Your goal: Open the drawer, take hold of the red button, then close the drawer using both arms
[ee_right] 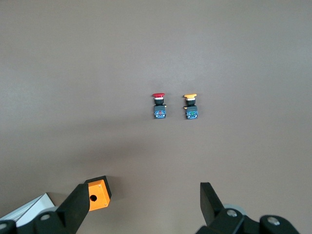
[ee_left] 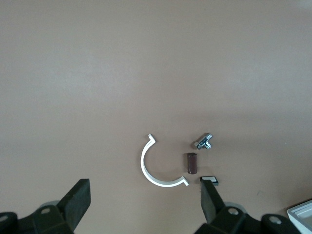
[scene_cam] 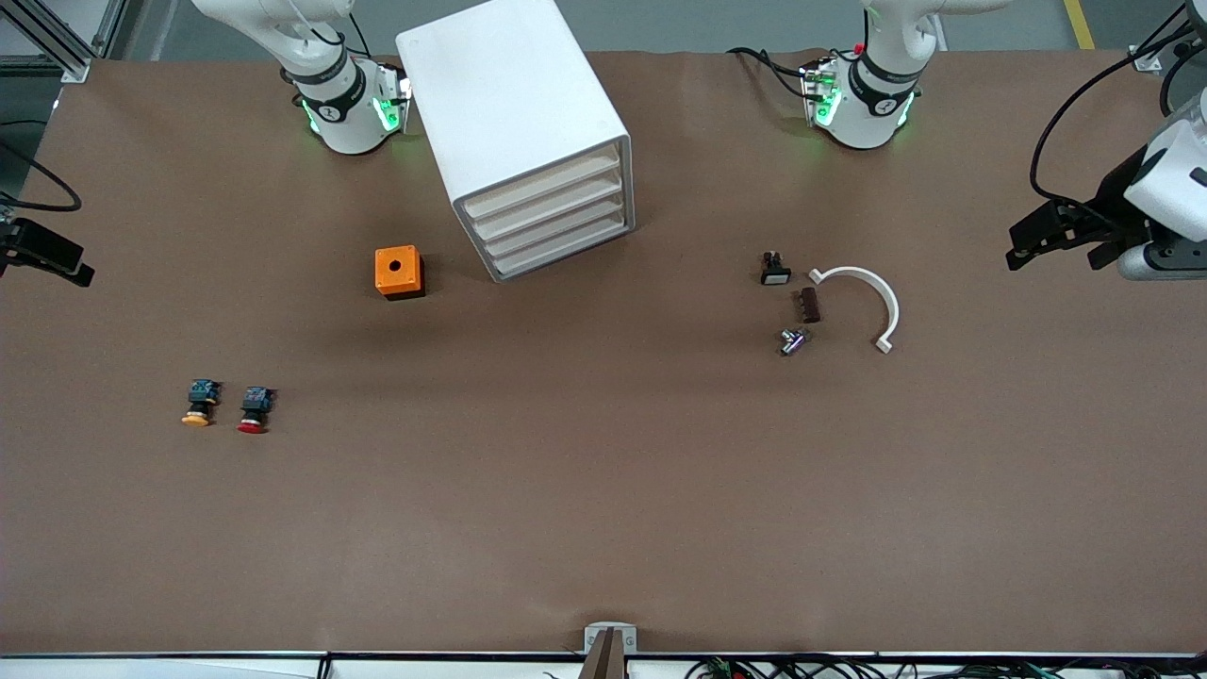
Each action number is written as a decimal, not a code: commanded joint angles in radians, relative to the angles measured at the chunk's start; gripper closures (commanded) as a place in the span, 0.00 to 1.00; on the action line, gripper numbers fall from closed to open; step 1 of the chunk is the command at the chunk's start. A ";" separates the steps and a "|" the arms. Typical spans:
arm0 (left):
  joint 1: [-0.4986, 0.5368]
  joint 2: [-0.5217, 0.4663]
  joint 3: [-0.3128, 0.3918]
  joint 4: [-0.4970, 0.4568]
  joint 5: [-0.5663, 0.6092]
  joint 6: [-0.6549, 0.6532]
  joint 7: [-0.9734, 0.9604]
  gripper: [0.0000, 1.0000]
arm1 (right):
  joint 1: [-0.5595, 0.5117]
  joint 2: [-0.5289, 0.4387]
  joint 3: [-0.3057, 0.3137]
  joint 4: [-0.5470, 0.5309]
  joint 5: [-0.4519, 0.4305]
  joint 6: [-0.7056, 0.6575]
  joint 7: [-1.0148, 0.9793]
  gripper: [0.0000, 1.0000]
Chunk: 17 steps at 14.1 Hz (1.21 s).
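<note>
The red-capped button [scene_cam: 255, 410] lies on the table toward the right arm's end, beside a yellow-capped one [scene_cam: 198, 403]. It also shows in the right wrist view [ee_right: 158, 105]. The white drawer unit [scene_cam: 528, 132] stands between the arm bases with all its drawers shut. My right gripper [scene_cam: 52, 255] hangs open and empty over the table edge at its end; in its wrist view [ee_right: 145, 204] nothing is between the fingers. My left gripper [scene_cam: 1051, 236] hangs open and empty over its end of the table, and its wrist view [ee_left: 145, 200] shows the same.
An orange box with a hole [scene_cam: 399, 272] sits beside the drawer unit, nearer the front camera. Toward the left arm's end lie a white C-shaped clip [scene_cam: 872, 302], a brown piece [scene_cam: 809, 305], a metal part [scene_cam: 792, 340] and a small black part [scene_cam: 774, 269].
</note>
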 commanded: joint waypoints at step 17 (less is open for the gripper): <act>-0.038 0.120 -0.021 0.228 0.053 -0.183 -0.010 0.00 | -0.033 0.011 -0.002 0.055 0.010 -0.042 -0.009 0.00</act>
